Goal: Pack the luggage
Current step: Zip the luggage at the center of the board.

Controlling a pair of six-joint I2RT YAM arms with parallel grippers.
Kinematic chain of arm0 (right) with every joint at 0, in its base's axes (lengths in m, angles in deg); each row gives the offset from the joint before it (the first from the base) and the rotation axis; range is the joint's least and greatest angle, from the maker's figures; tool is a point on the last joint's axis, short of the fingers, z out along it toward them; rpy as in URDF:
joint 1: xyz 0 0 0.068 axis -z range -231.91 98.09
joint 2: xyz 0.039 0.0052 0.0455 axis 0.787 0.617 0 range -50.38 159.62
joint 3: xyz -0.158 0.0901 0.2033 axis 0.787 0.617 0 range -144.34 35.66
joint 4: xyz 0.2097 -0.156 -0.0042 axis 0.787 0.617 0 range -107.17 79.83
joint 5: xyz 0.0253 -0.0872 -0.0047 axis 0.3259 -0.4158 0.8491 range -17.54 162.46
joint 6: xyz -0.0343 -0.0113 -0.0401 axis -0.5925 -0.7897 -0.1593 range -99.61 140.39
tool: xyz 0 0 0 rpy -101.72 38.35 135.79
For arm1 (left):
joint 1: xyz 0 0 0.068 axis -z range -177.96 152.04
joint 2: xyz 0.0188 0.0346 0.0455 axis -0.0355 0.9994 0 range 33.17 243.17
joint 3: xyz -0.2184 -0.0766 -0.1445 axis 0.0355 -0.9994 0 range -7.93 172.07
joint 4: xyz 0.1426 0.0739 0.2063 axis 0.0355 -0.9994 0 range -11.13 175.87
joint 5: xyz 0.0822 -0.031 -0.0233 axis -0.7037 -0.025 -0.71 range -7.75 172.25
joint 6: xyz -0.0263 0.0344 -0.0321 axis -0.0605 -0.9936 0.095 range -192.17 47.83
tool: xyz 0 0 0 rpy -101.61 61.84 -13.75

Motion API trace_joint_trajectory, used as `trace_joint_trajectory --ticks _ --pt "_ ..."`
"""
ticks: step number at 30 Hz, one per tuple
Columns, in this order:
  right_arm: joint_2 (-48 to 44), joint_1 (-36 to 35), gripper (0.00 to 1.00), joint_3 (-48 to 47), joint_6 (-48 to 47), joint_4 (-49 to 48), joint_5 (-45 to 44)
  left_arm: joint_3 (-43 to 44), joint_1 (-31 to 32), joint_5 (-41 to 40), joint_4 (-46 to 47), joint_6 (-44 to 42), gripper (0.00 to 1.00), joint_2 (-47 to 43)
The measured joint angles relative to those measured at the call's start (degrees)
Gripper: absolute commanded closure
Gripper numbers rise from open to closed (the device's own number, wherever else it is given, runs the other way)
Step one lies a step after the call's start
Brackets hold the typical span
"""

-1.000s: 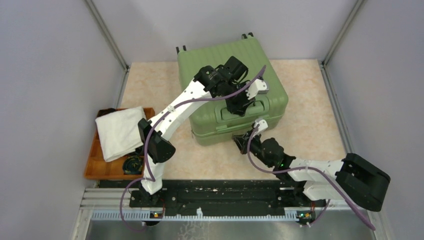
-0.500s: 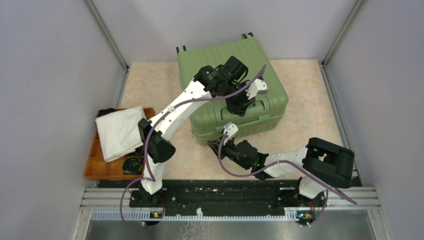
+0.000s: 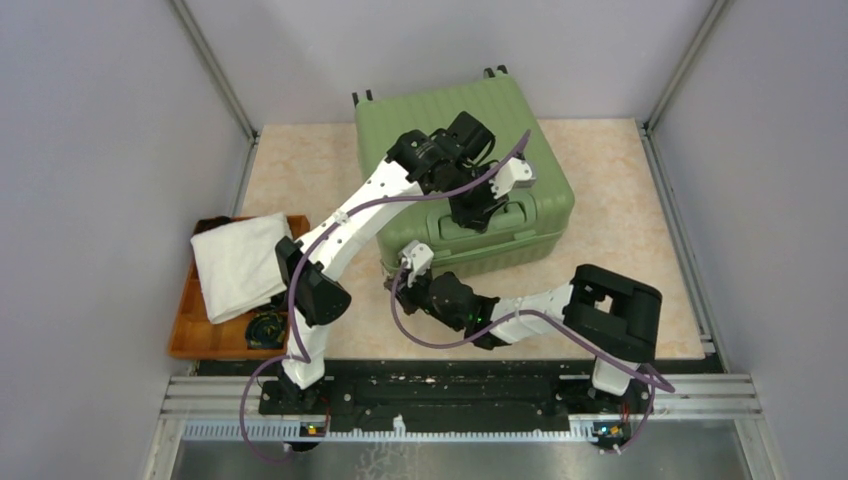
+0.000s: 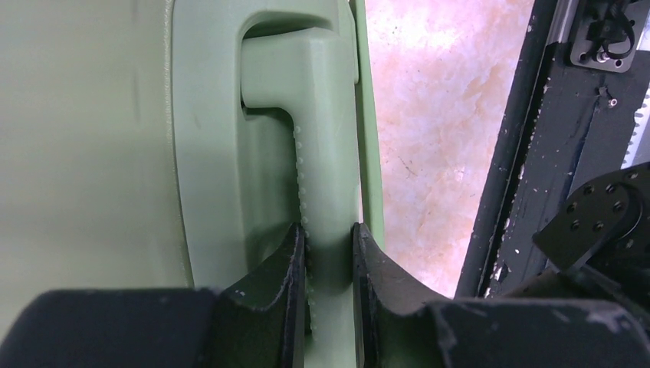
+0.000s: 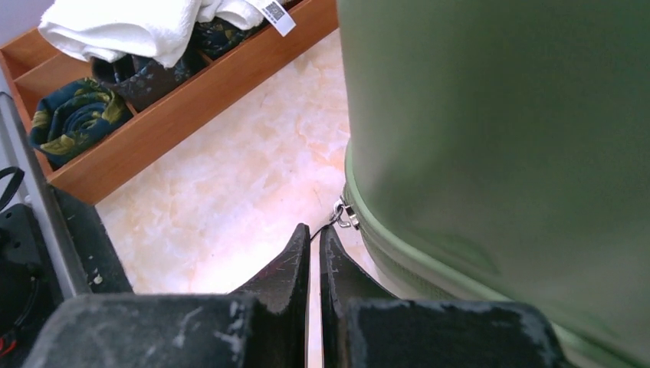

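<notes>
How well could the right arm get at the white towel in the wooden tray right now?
Probably not easily: the left arm, clamped on the luggage handle, has its elbow between the right gripper and the towel in the tray.

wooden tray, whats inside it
A folded white towel lies over most of the wooden tray; dark patterned rolled cloths sit in its compartments. Whatever else lies beneath the towel is hidden.
</notes>
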Motion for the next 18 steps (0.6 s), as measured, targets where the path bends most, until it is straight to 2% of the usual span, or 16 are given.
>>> trace_joint_trajectory --ticks 3,7,12,13,14,15,18 --pt "2.4 0.0 1.0 -3.61 -0.9 1.44 0.07 0.76 -0.02 -0.48 -1.03 -0.02 1.0 0.28" --pt "5.68 -2.73 0.95 -9.25 -0.85 2.49 7.1 2.49 0.57 -0.13 1.01 0.42 1.0 1.81" --pt "6.54 -5.51 0.78 -11.69 -0.85 3.43 9.94 2.75 1.36 -0.72 5.01 1.03 0.99 2.75" --pt "6.38 -5.42 0.75 -11.23 -0.85 3.54 9.42 2.75 1.4 -0.92 5.11 1.01 0.79 2.75" --pt "5.64 -5.18 0.71 -9.88 -0.79 3.85 8.66 2.75 1.42 -1.07 5.11 0.98 0.54 2.75" --pt "4.59 -4.96 0.67 -8.39 -0.79 4.39 7.87 2.75 1.42 -1.29 5.11 1.01 0.4 2.75" --pt "-2.91 -3.93 0.57 -0.94 -0.22 7.39 4.44 2.73 1.36 -0.17 8.52 -0.17 0.18 1.95"
